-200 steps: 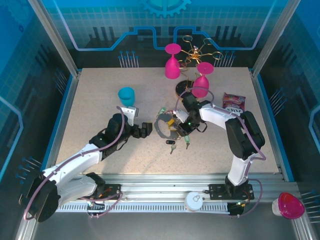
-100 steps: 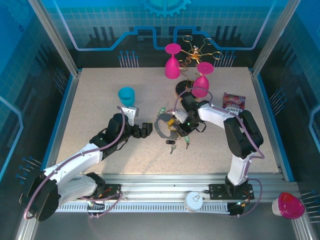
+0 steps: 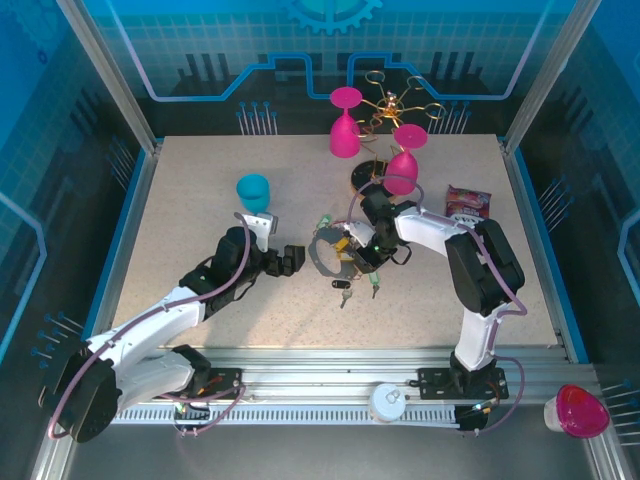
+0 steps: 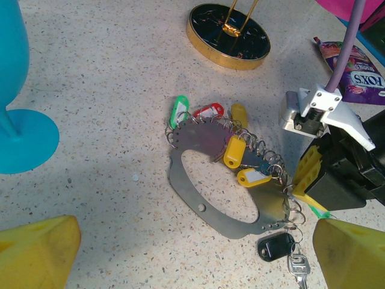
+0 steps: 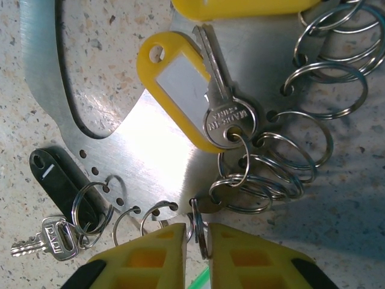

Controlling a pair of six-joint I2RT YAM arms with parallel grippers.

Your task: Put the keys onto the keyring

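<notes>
right arm is bent low over the table, right gripper pinching a little split ring on the edge of the keyring lying flat there by the yellow-tagged key, left gripper just beside it with jaws wide apart, snack packet says FOX'S

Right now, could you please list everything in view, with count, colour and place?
keyring: one, grey metal, table centre
keys: several, silver, with green, red, yellow and black tags, on and beside the keyring
split rings: many, silver, along the keyring's edge
blue goblet: one, left of centre
pink goblets: two, on the stand
stand: one, gold, black base, far centre
snack packet: one, dark red, right side
lidded cup: one, pink, beyond the near right corner
left gripper: yellow fingers, open, left of the keyring
right gripper: yellow fingers, closed on one split ring
</notes>
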